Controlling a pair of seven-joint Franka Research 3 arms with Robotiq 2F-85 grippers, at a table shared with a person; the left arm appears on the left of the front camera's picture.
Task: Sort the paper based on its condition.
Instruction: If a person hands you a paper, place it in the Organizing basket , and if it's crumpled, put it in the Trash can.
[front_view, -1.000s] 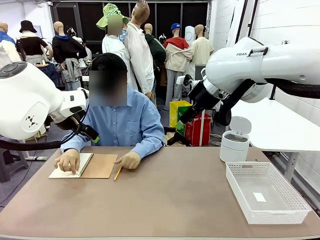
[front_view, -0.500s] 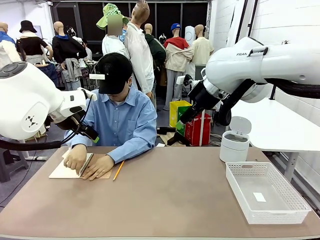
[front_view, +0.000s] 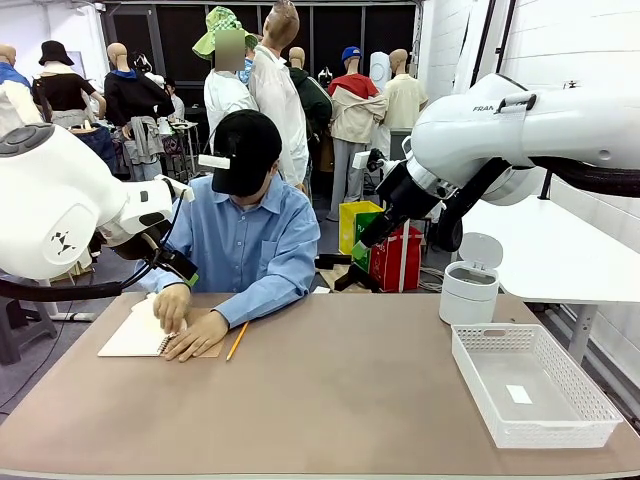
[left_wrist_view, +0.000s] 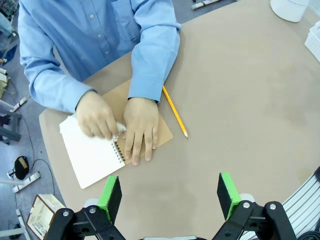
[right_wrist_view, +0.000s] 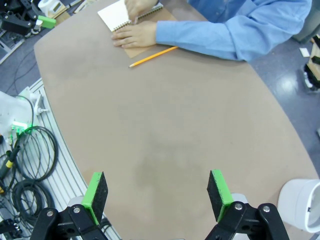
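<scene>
A: Where is the paper (left_wrist_view: 90, 157)?

B: It is the top white sheet of the open notebook (left_wrist_view: 164, 131), at the far left part of the surface (front_view: 340, 400), right in front of the person; one hand (left_wrist_view: 96, 120) is on the sheet at its spiral edge, where a bit of white bunches up; I cannot tell whether the sheet is free of the coil.

A: And the other hand (left_wrist_view: 141, 125)?

B: Palm down on the brown cover, just beside the coil; a yellow pencil (left_wrist_view: 174, 111) lies on the surface just beside the cover, apart from that hand, its point toward the robot's side.

A: What about the robot?

B: The left fingers (left_wrist_view: 111, 196) stand wide apart with nothing between them; they are raised above the surface on the robot's side of the notebook and touch nothing; the right fingers (right_wrist_view: 95, 194) are spread just as wide and hold nothing; they hang high over bare surface, well apart from the notebook.

A: Anything over on the right?

B: A white mesh basket (front_view: 550, 432) sits near the right front edge of the surface, with a small white tag (front_view: 518, 394) on its floor; behind it, nearer the far edge, stands a white bin (front_view: 470, 290) with its lid tipped up.
</scene>
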